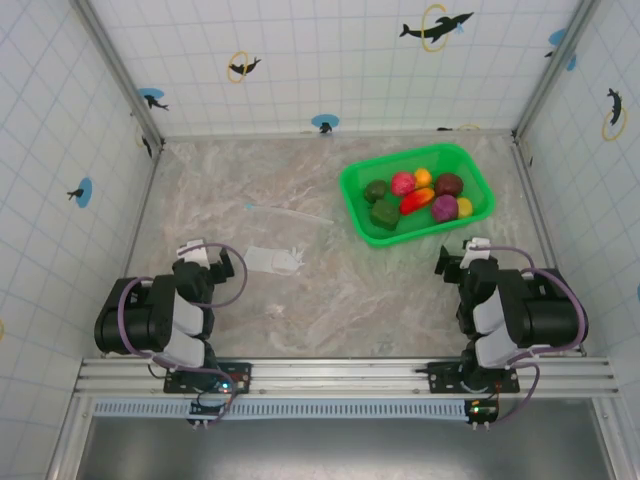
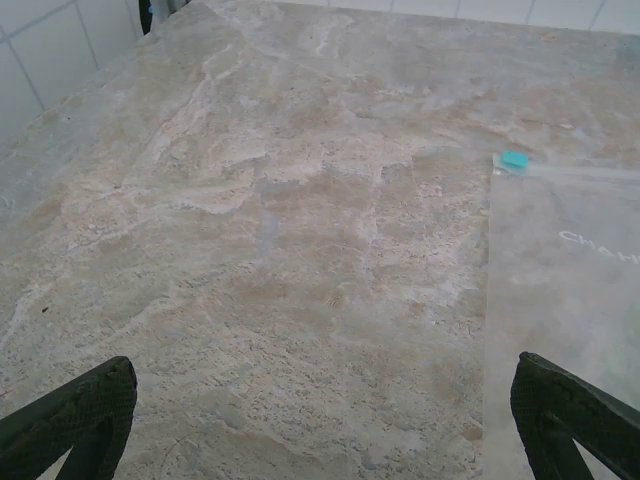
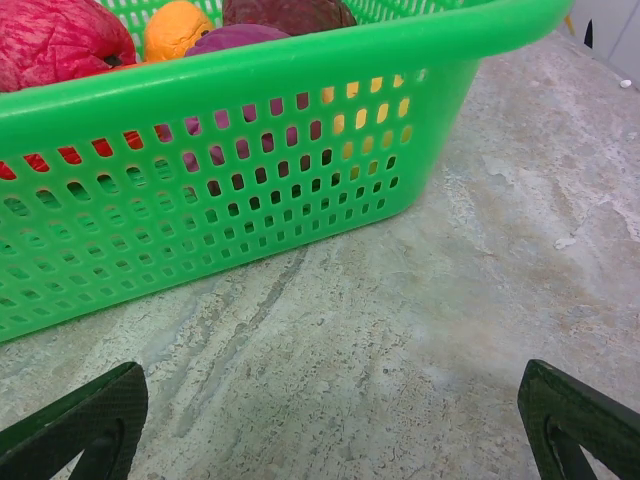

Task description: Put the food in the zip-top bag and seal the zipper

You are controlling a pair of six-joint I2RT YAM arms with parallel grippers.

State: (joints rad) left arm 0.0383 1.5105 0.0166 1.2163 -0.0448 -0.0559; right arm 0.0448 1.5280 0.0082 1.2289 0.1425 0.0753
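Bright, even light; soft shadows

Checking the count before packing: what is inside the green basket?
The green basket holds about eight toy foods, piled close: green, red, orange, maroon, magenta, yellow. Anything beneath them is covered.

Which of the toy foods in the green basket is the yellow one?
The small piece at the green basket's right end, next to the magenta one; no other is yellow.
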